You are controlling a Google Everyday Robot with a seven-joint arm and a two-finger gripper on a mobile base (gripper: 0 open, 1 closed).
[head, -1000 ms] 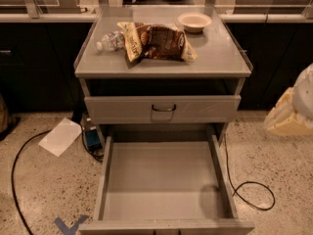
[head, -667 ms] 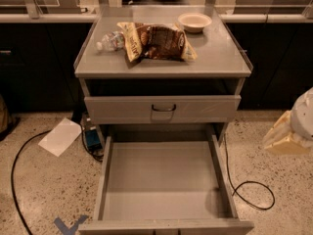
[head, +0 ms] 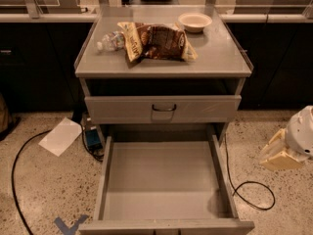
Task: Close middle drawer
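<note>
1. Middle drawer (head: 164, 180): pulled fully out toward the camera. Its long grey tray is in plain view, and its low front panel (head: 166, 226) lies at the bottom edge of the view.
2. Blue tape mark (head: 68, 224) on the speckled floor, just left of the middle drawer's front corner.
3. Hand (head: 279, 156): cream-coloured, at the right edge of the view and well right of the middle drawer. It hangs above the floor and touches nothing. Cannot tell whether its fingers are apart or together.
4. Black cable (head: 254, 199): looped on the floor right of the middle drawer, between it and the hand.
5. Second black cable (head: 17, 175): curves over the floor well left of the middle drawer.
6. White sheet (head: 61, 136): flat on the floor, left of the middle drawer's rear. A small blue box (head: 92, 137) lies between the sheet and the drawer.
7. Upper drawer (head: 205, 109): directly above the rear of the middle drawer and pushed in, with a dark loop handle (head: 164, 107) at its centre.
8. Tabletop (head: 215, 58): grey, above and behind the middle drawer.
   - A crumpled brown and yellow snack bag (head: 156, 42) lies near its middle.
   - A clear plastic bottle (head: 110, 40) lies on its side at the bag's left edge.
   - A pale bowl (head: 194, 21) stands upright at the back of the tabletop, right of centre.
9. Dark cupboards (head: 39, 67) run along the wall, farthest from the middle drawer.
</note>
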